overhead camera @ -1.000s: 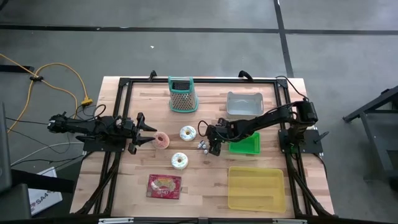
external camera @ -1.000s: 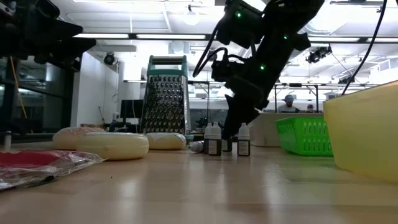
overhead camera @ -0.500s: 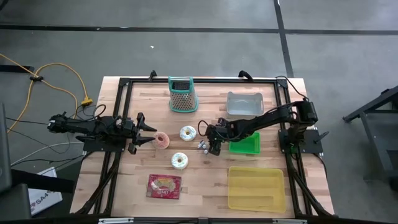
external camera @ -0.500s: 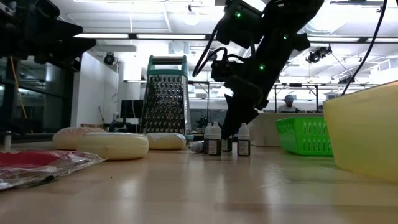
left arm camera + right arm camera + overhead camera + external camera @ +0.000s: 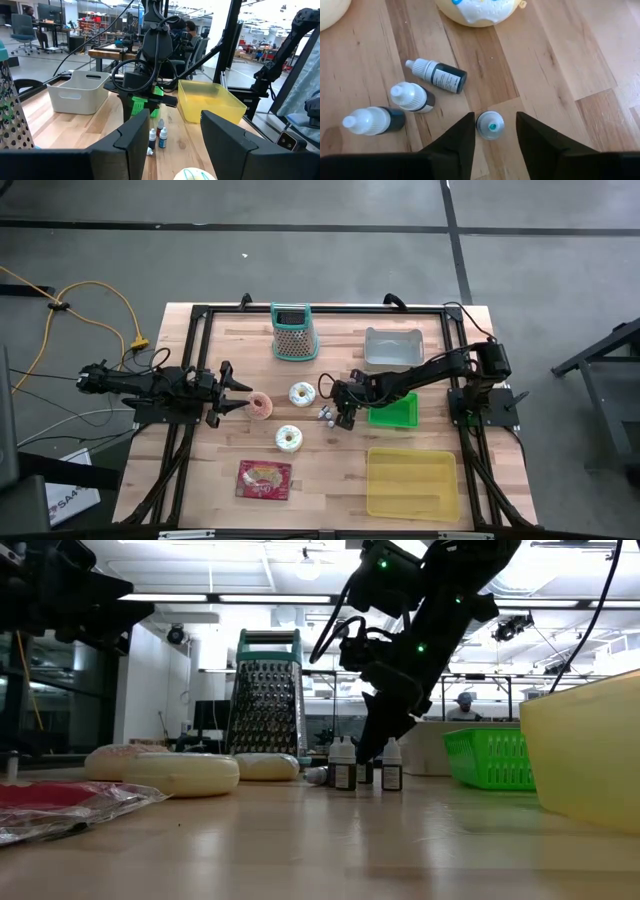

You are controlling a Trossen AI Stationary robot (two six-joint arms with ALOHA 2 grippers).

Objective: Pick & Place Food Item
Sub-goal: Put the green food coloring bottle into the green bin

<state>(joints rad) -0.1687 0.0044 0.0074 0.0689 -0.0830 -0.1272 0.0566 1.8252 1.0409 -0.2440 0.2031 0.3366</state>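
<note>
Right wrist view: right gripper (image 5: 493, 131) fingers straddle a small upright white-capped dark dropper bottle (image 5: 490, 124) (light, rigid, slippery, judged); jaws narrowing, not yet touching; grip the body.

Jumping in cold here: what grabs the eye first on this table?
The right gripper reaches down mid-table, jaws straddling one upright dropper bottle in a small cluster. Three iced doughnuts lie left of it; the left gripper waits level beside the pink one. A yellow bin sits front right.

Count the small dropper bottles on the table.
4. One bottle stands between the right gripper's fingers; one lies on its side toward the donut; two more stand beside it. None seems hidden.
</note>
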